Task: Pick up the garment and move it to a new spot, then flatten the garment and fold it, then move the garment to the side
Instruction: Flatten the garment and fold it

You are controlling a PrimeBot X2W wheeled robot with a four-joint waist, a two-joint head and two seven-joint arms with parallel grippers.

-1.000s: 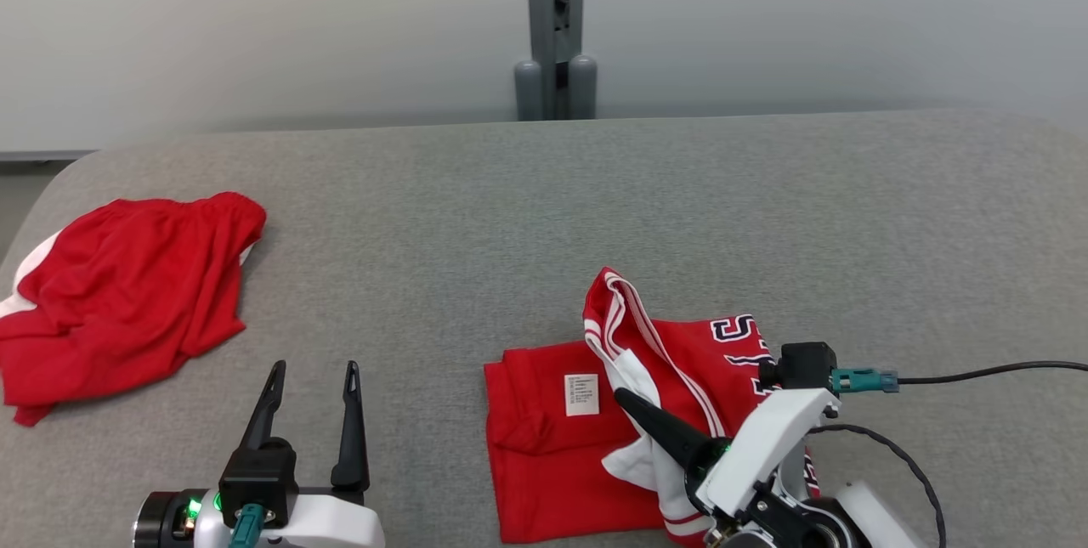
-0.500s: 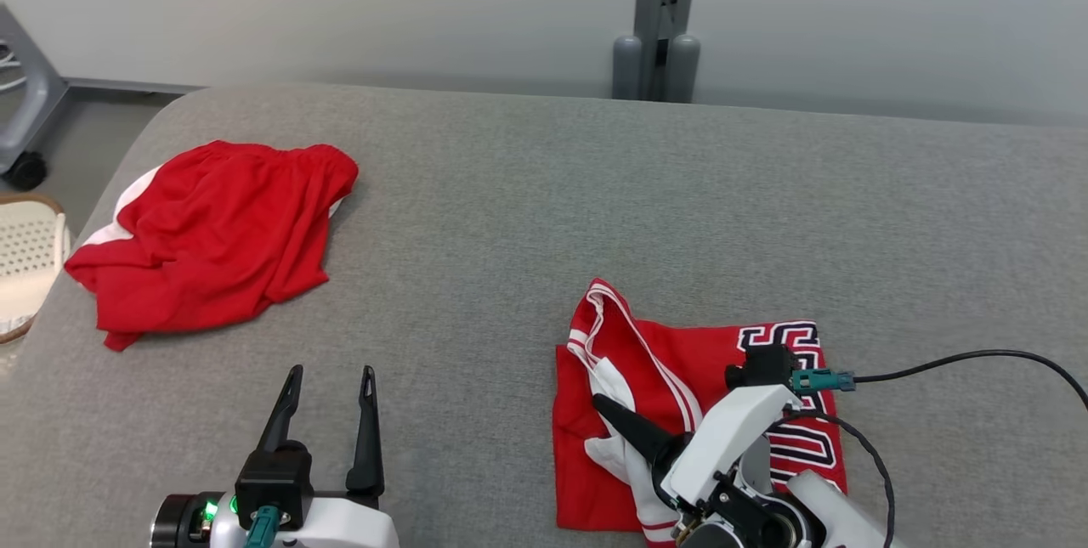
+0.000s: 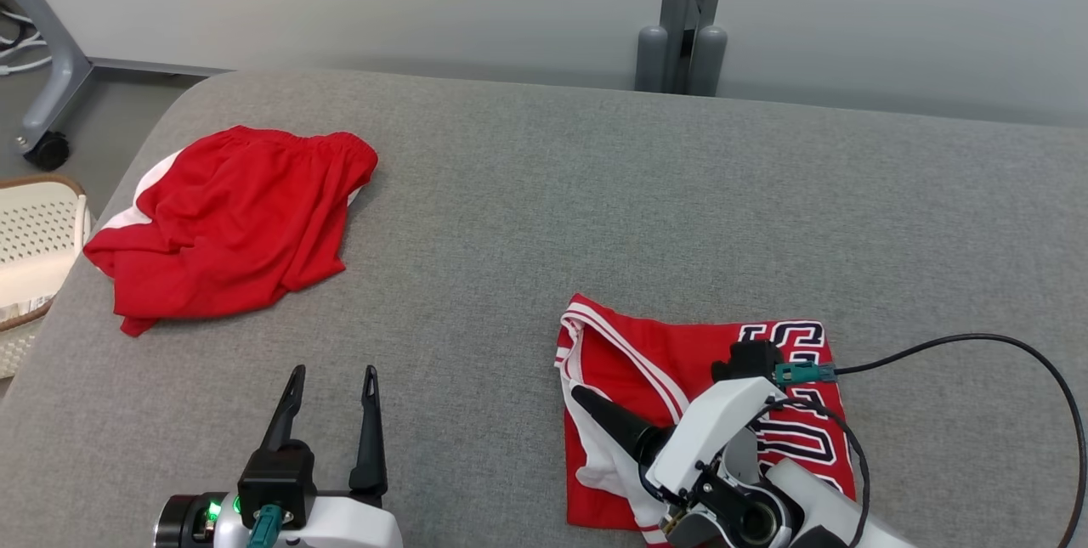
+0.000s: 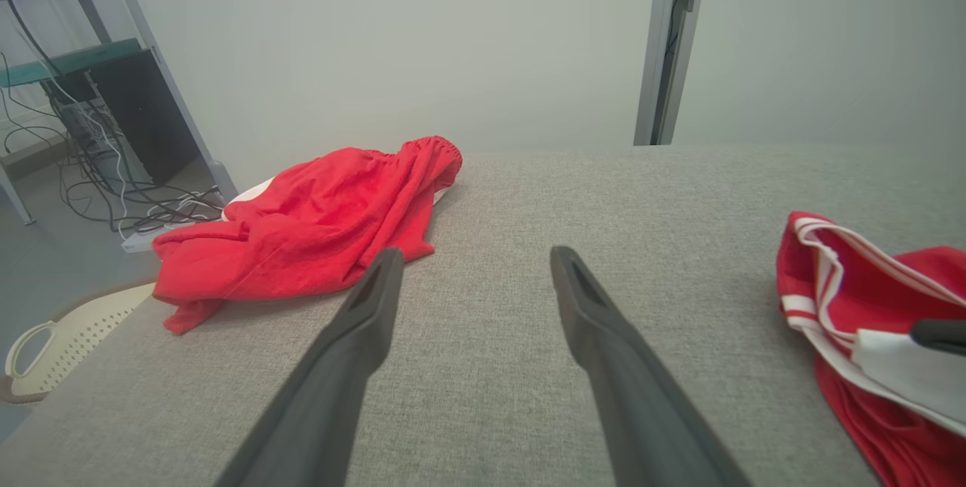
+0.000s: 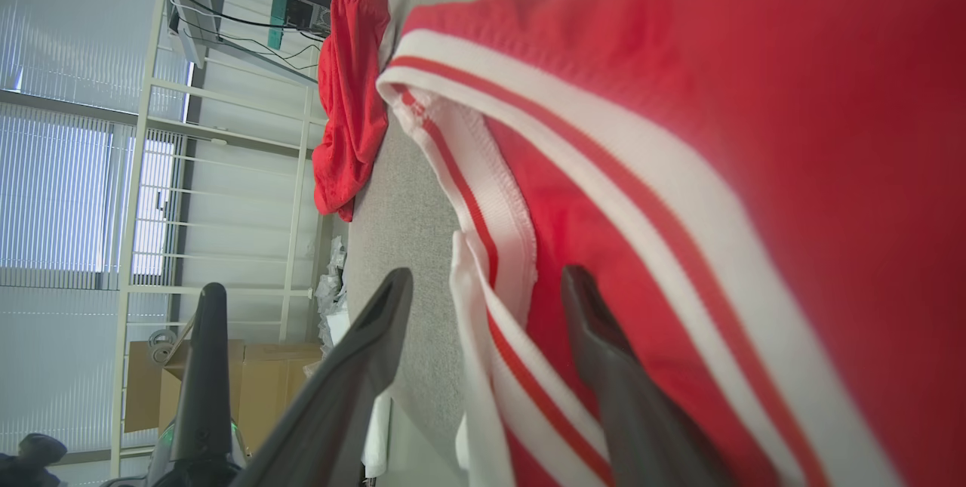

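Note:
The garment (image 3: 680, 353), a red jersey with white-striped trim and navy lettering, lies folded on the grey padded table (image 3: 527, 217) at the near right. My right gripper (image 3: 586, 399) rests low over its near left edge, fingers apart. In the right wrist view the striped hem (image 5: 490, 192) runs between the open fingers (image 5: 377, 336), which do not pinch it. My left gripper (image 3: 333, 374) hovers open and empty over bare table at the near left. The left wrist view shows the jersey (image 4: 853, 275) off to its right.
A second red garment with white side panels (image 3: 238, 217) lies crumpled at the far left, close to the table's rounded left edge. A white perforated basket (image 3: 34, 234) stands beside that edge. A black cable (image 3: 977, 344) loops over the table at the right. A grey post (image 3: 684, 38) rises behind.
The head camera has swung left. My right gripper has gone from shut to open, letting go of the striped edge, and the jersey's lifted flap has sunk a little but still stands up. The left gripper stays open.

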